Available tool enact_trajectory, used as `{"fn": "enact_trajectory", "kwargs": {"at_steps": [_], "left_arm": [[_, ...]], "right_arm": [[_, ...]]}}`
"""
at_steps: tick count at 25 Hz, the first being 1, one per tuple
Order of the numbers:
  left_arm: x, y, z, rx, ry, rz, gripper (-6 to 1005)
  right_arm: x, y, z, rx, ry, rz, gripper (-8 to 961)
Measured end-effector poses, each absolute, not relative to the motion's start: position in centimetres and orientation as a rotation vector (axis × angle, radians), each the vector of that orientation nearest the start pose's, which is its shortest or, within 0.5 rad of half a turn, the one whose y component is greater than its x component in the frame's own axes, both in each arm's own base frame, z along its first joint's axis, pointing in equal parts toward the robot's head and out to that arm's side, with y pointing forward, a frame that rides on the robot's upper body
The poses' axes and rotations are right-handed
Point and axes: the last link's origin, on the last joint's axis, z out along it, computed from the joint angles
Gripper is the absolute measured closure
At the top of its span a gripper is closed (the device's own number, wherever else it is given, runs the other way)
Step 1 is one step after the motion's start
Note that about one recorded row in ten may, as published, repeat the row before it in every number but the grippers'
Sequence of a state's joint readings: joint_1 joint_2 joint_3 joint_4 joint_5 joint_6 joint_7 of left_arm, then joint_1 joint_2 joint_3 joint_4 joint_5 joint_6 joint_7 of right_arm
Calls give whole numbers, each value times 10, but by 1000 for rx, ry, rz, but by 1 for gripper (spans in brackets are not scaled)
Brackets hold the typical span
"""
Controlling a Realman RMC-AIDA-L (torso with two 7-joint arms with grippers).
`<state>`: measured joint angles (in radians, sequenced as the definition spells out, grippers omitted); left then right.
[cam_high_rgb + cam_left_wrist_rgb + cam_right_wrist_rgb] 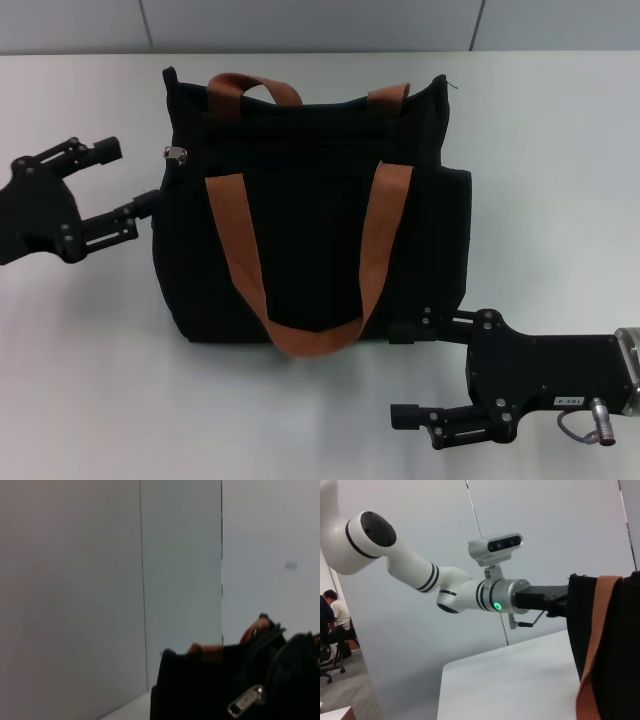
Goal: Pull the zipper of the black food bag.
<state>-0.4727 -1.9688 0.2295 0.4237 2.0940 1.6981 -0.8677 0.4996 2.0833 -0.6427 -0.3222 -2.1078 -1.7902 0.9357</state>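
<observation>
1. The zipper (177,153) sits at the left end of the bag's top edge, a small silver metal tab; judging by that, the zip has its whole run to the right ahead of it. The left wrist view shows it as a shiny oblong (246,701) against dark cloth.
2. The bag (310,200) lies in the middle of the table (560,150), boxy, of matte black fabric, with two wide rust-brown webbing handles (305,330) draped over it.
3. The left gripper (128,180) hovers just left of the bag, jaws spread wide and one touching or nearly touching its side, probably lined up for the tab.
4. The right gripper (402,372) waits at the bag's near right corner, jaws open, one tip against the fabric, likely to steady it.
</observation>
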Motion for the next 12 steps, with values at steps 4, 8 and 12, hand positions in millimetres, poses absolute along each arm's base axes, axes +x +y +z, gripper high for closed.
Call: {"fn": "enact_trajectory", "kwargs": {"at_steps": [4, 8, 12], "left_arm": [[-310, 311, 39, -2475, -275, -779, 273], [-306, 318, 34, -2490, -251, -737, 275], [-305, 323, 33, -2486, -239, -710, 277]], "right_arm": [[265, 247, -50, -2964, 365, 1015, 113], [264, 247, -50, -2961, 365, 1016, 113], [264, 249, -50, -2957, 364, 1020, 113]]}}
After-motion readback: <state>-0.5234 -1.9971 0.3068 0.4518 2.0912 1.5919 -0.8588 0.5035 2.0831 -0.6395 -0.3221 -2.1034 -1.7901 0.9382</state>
